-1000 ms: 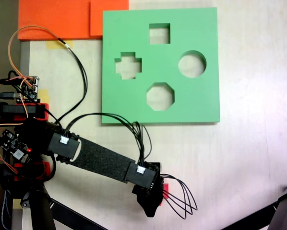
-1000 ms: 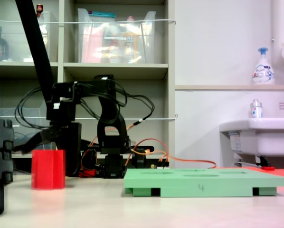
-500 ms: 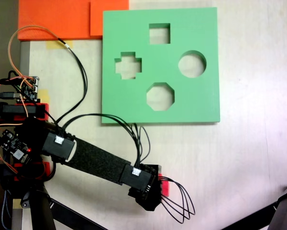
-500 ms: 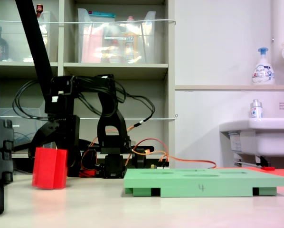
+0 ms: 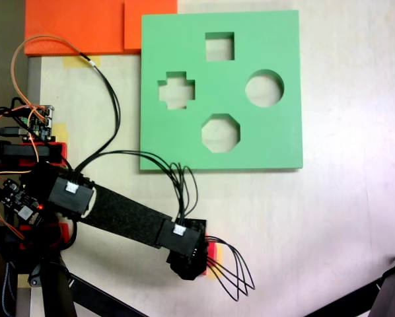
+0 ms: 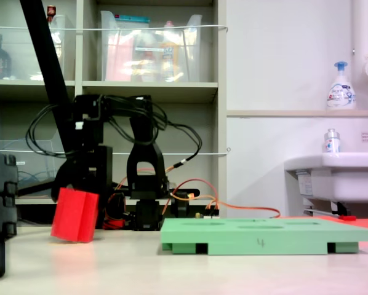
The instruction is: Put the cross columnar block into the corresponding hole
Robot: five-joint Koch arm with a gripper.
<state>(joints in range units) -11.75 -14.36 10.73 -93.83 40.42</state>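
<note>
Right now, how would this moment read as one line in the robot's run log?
stage: lifting | gripper: around red cross block | block: tilted, partly off table | cross hole: empty | green board: flat on table

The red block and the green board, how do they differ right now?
The cross columnar block is bright red, tall and narrow, tilted on the table under the gripper. The green foam board is wide, flat and level, lying apart from the block. The board has four cutouts, including the plus-shaped hole; the block shows none. Both look like foam.
</note>
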